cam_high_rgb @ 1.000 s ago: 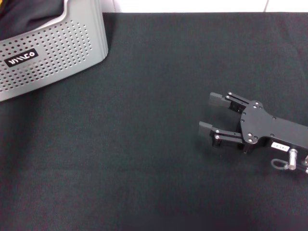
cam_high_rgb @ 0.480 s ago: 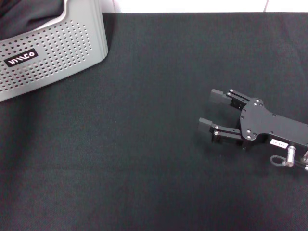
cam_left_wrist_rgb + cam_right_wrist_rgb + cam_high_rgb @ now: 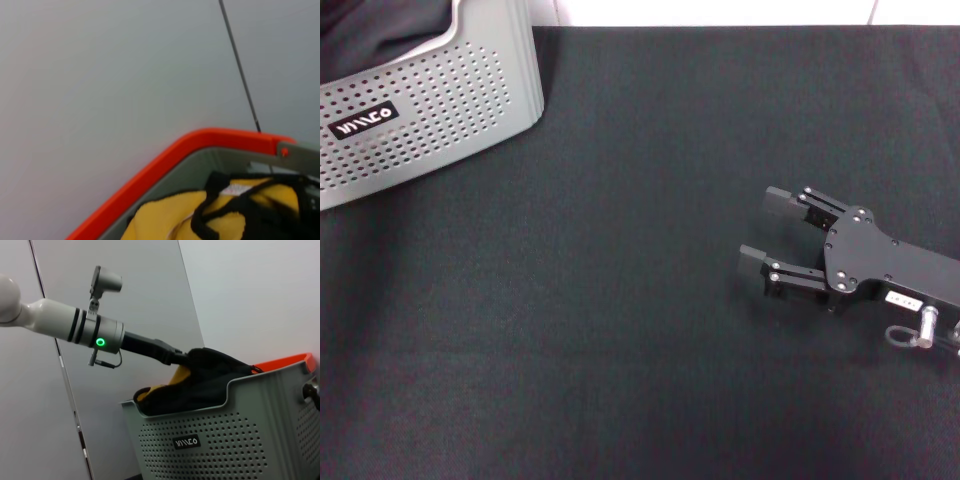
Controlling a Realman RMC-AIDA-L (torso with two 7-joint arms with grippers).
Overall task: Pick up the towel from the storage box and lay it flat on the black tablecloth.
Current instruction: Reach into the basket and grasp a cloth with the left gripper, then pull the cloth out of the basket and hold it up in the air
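Currently the towel (image 3: 176, 376) lies bunched in the storage box (image 3: 240, 430). The left gripper (image 3: 181, 359) reaches into the box at the towel; its finger state cannot be determined. The right gripper (image 3: 760, 232) hovers spread and empty over the black tablecloth (image 3: 620, 300), well apart. The left arm is nearer.

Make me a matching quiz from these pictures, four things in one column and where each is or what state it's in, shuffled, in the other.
Things:
1. towel
2. storage box
3. right gripper
4. left gripper

Places or states:
A. reaching into the box from above
B. fingers open, over the black tablecloth
C. bunched inside the box
D. standing at the cloth's far left corner

Pairs: 1-C, 2-D, 3-B, 4-A
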